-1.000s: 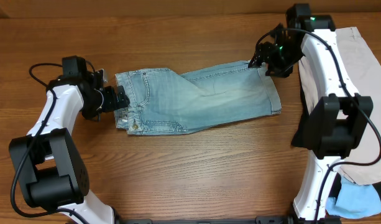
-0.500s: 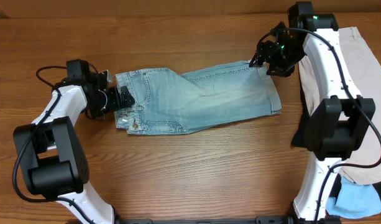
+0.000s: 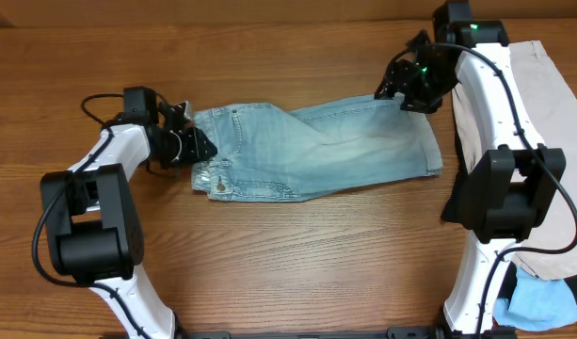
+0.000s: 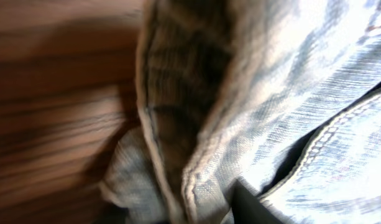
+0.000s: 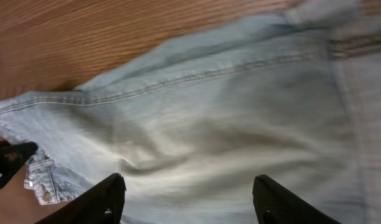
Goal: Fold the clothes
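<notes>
Faded light-blue denim shorts (image 3: 316, 151) lie flat across the wooden table, waistband to the left and cuffed hems to the right. My left gripper (image 3: 190, 146) is at the waistband's left edge, closing on bunched denim. In the left wrist view the folded waistband (image 4: 196, 124) fills the middle and right of the frame, with one dark fingertip (image 4: 255, 208) pressed against it. My right gripper (image 3: 401, 88) hovers over the far right hem corner. It is open, and its two fingertips (image 5: 109, 199) stand wide apart above the smooth denim (image 5: 209, 118) with nothing between them.
A beige garment (image 3: 552, 104) lies along the table's right edge under the right arm. A pale-blue garment (image 3: 542, 306) sits at the near right corner. Bare wood (image 3: 297, 264) stretches in front of the shorts and behind them.
My left gripper moved right into the waistband and is closing on it. The whole pair of shorts slid slightly to the right. The right gripper hardly moved.
</notes>
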Motion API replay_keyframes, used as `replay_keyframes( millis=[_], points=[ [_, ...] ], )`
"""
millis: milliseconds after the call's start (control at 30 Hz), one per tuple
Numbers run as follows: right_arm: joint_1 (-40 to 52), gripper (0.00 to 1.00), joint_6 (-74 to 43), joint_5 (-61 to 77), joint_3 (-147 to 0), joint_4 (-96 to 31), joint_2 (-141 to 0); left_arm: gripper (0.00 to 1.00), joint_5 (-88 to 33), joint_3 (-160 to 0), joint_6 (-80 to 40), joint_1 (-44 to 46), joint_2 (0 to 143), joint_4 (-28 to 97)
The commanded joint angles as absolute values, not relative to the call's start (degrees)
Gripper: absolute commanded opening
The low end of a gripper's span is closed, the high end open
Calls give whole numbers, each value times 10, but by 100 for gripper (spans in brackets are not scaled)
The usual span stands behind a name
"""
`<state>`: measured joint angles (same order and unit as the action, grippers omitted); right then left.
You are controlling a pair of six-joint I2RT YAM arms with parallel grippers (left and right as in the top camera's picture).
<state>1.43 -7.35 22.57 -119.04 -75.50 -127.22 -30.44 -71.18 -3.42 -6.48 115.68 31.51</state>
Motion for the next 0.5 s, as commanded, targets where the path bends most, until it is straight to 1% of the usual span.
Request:
replay_keyframes(
  millis=[0, 33, 67, 300, 467],
  points=[
    [42, 70, -57, 235, -1202, -743, -1258, 16, -316, -715, -45, -66, 1187, 329],
    [48, 70, -57, 235, -1202, -739, -1258, 13, -316, -727, -45, -72, 1186, 341],
    [60, 70, -57, 234, -1202, -731, -1258, 5, -316, -758, -42, -85, 1184, 372],
    [88, 69, -57, 235, -1202, -722, -1258, 4, -315, -951, 12, -131, 1181, 569],
    [102, 68, -60, 236, -1202, -726, -1258, 4, -281, -1093, 42, -135, 1181, 703]
  ],
)
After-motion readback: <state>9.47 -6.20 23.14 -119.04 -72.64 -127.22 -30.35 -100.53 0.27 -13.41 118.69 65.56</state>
